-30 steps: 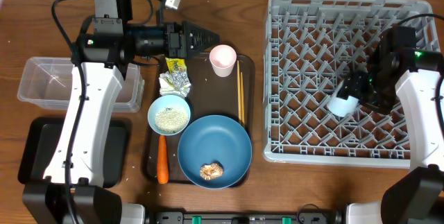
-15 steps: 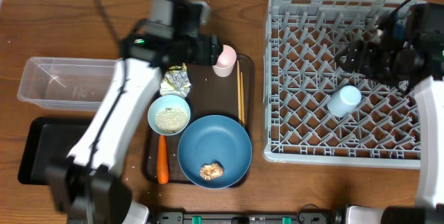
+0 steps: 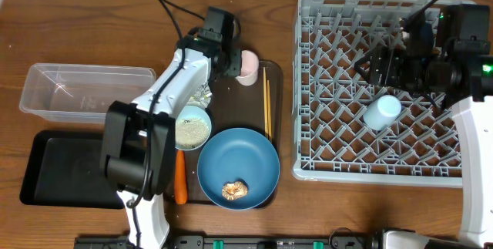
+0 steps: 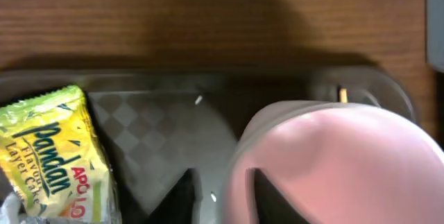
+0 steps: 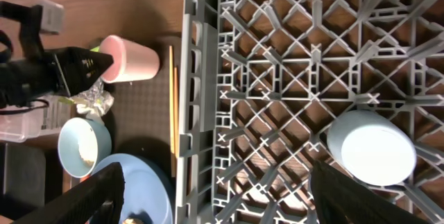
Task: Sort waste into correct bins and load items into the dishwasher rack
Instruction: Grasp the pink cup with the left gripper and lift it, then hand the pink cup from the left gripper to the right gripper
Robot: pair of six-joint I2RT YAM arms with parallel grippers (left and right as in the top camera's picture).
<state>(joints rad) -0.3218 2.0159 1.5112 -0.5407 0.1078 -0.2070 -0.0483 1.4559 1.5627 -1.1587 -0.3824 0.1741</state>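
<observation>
Right claw [image 5: 216, 182] has let go and lifted off, fingers spread; light blue cup [image 3: 382, 112] now lies loose in the dishwasher rack [image 3: 370, 173], right of centre. Left claw [image 3: 233, 62] has swung to the pale pink cup [image 3: 248, 65] at the serving tray's [image 3: 246, 102] far edge. Its fingers seemingly straddle the cup wall; whether it is pinching cannot be told.
</observation>
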